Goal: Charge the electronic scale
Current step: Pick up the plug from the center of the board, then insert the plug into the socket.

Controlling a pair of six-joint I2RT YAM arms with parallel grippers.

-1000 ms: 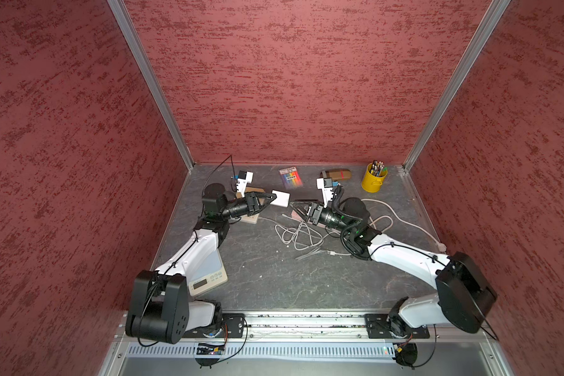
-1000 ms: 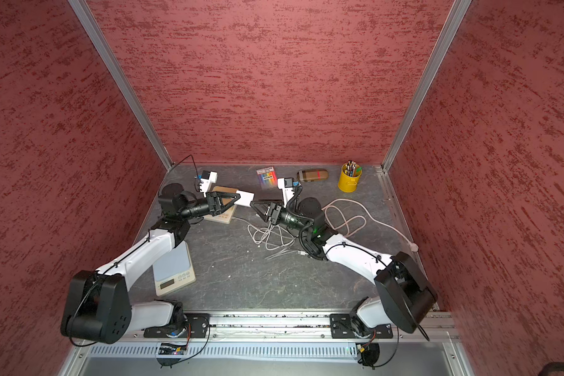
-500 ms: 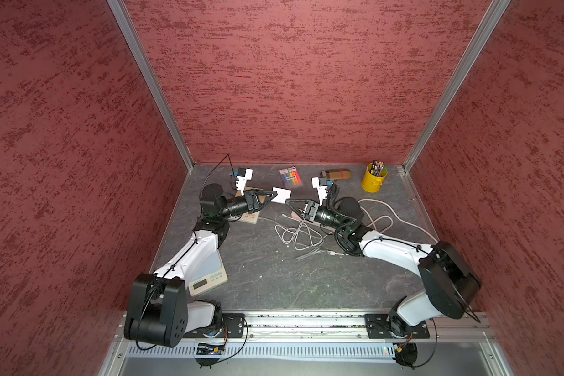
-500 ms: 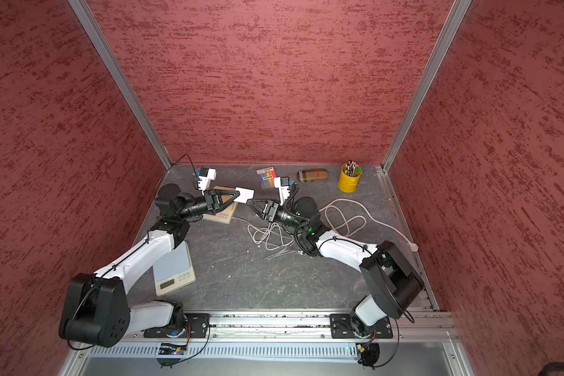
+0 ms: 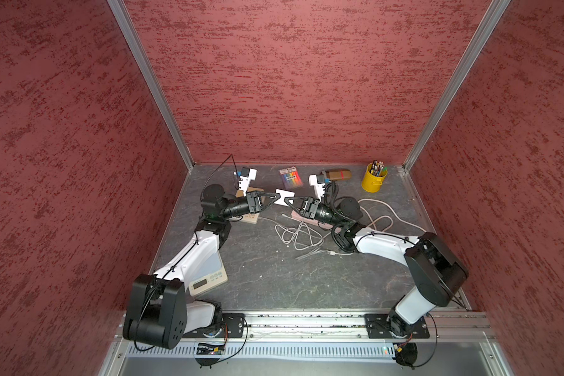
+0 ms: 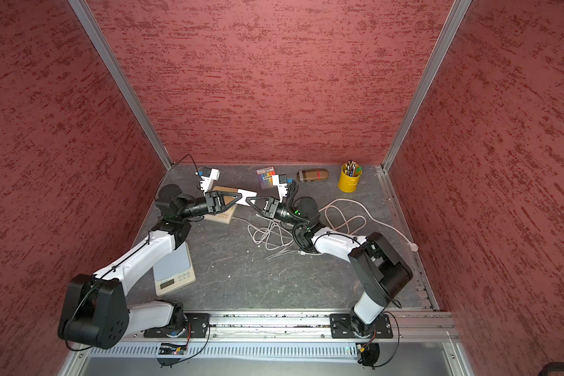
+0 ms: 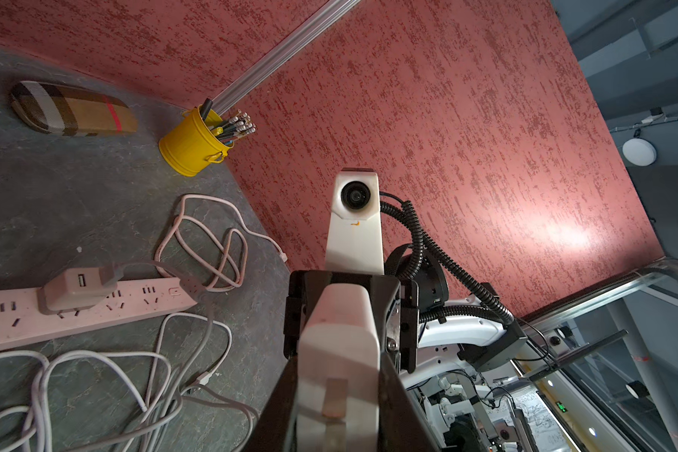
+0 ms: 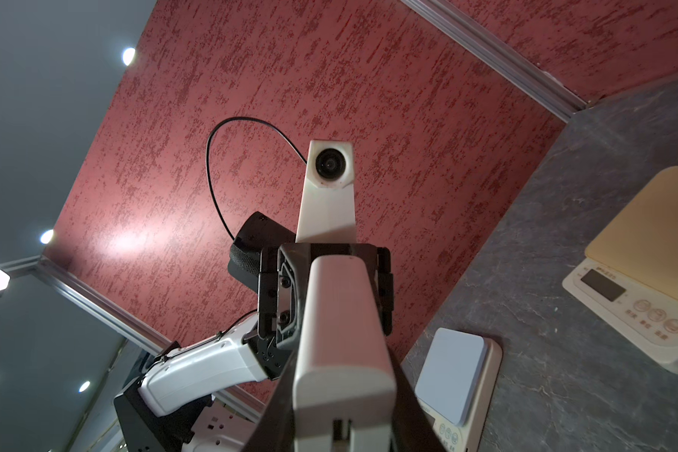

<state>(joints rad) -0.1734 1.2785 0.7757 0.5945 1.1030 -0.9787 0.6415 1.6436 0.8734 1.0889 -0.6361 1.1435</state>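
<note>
Electronic scale (image 6: 173, 270) at the near left, partly under the left arm (image 5: 192, 257), loose white cable (image 5: 310, 251) farther in, beyond it left gripper (image 5: 275, 198) and right gripper (image 5: 289, 201) both clamped on one raised white charger block (image 5: 284, 195)

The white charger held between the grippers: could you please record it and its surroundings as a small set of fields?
charger: white, off the table, spanning both grippers
left gripper: shut on one end of it
right gripper: shut on the other end
tan-topped scale: on the table near the left gripper
grey-topped scale: partly under the left arm
power strip: on the table, one adapter plugged in
cables: loose tangle beside the strip
</note>
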